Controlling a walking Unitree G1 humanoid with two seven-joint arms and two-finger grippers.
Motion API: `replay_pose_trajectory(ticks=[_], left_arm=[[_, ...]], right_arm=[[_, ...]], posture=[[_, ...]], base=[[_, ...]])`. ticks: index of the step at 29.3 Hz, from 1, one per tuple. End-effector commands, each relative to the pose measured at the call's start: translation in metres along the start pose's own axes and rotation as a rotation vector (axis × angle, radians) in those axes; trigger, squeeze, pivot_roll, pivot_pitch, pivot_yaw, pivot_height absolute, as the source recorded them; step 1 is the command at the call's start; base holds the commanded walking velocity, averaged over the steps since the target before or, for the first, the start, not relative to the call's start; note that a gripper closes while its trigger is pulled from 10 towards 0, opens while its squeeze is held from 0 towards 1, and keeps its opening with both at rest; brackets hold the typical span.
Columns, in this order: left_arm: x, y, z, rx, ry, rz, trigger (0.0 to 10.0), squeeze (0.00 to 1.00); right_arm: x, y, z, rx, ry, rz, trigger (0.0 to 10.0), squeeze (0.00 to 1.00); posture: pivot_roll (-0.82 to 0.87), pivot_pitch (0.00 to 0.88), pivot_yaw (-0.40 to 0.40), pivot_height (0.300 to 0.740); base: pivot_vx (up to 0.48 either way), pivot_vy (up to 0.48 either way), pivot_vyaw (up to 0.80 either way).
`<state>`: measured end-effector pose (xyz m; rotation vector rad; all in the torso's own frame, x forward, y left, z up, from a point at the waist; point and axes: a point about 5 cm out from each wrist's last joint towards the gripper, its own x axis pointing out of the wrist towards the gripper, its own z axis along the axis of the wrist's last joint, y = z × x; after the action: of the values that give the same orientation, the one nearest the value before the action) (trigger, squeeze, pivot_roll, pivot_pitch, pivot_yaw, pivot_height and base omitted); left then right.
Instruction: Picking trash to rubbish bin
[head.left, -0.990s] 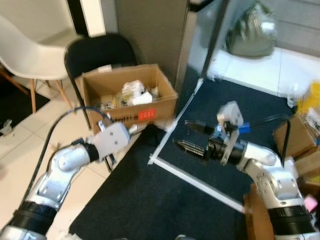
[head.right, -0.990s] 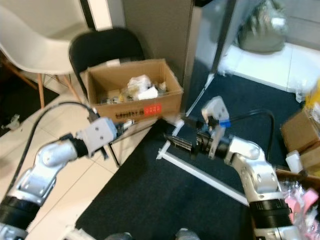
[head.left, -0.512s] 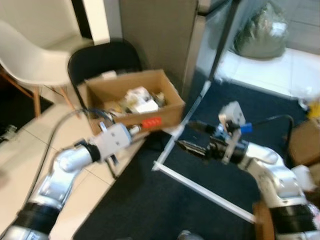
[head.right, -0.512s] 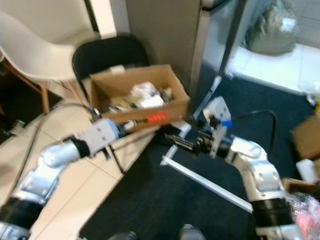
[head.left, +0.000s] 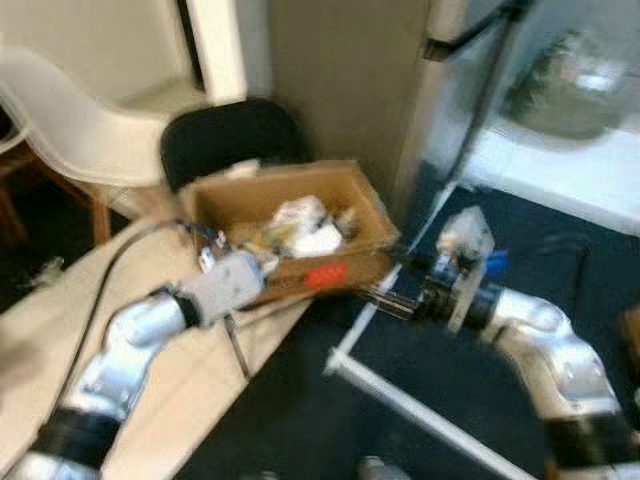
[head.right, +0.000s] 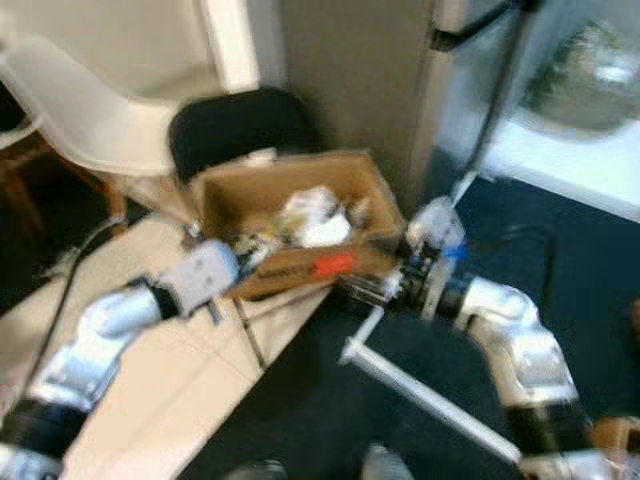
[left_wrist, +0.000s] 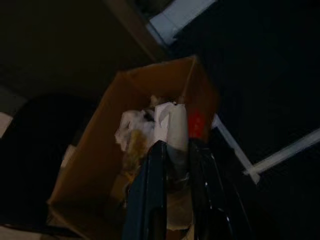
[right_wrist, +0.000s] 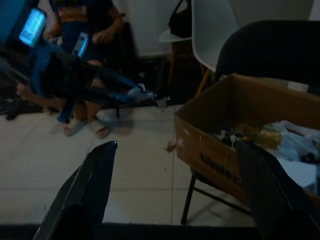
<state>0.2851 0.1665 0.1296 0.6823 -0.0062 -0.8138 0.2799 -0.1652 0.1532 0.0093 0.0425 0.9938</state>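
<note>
Left gripper (left_wrist: 172, 165): you see its jaws clamped on a pale, rolled scrap of paper trash (left_wrist: 171, 125), which stands up between the two long black fingers (left_wrist: 150, 190). In the left wrist view the scrap hangs over the open brown cardboard box (head.left: 290, 190) serving as the rubbish bin; in the head views the gripper sits at the box's near wall, just beside the rim. Whether the scrap is fully past that rim you cannot tell, since both head views are blurred.

Right gripper (right_wrist: 175, 190): its jaws stand wide apart and hold nothing. It hovers near the box's right corner, just beside the red label (head.left: 325, 274).

Box contents: crumpled white paper and wrappers (head.left: 305, 222) already lie inside. The box rests on the seat of a black folding chair (head.left: 232, 140), not on the floor; a white moulded chair (head.left: 70, 120) stands behind, and a seated person (right_wrist: 75, 30) is visible in the right wrist view.

Risks, as judged from here: release too early and the scrap may strike the near wall and fall to the tiled floor. Push either arm against the box and it may slide or tip off the chair seat, spilling what is collected.
</note>
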Motion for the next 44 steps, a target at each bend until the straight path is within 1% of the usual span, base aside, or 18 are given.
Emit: replay_pose_trajectory(ticks=[1, 44], left_arm=[[-0.0021, -0.0005, -0.0033, -0.001, 0.018, -0.005, 10.0, 0.0], [-0.0017, 0.0, -0.0023, 0.006, 0.02, -0.007, 10.0, 0.0]], right_arm=[[0.0017, 0.0016, -0.0001, -0.01, 0.005, 0.006, 10.0, 0.0], [0.0027, 0.0028, 0.0002, -0.02, 0.011, 0.019, 10.0, 0.0]], posture=[[0.0, 0.0, -0.008, 0.74], [0.0, 0.0, -0.012, 0.74]], base=[[0.285, 0.0, 0.0], [0.284, 0.0, 0.0]])
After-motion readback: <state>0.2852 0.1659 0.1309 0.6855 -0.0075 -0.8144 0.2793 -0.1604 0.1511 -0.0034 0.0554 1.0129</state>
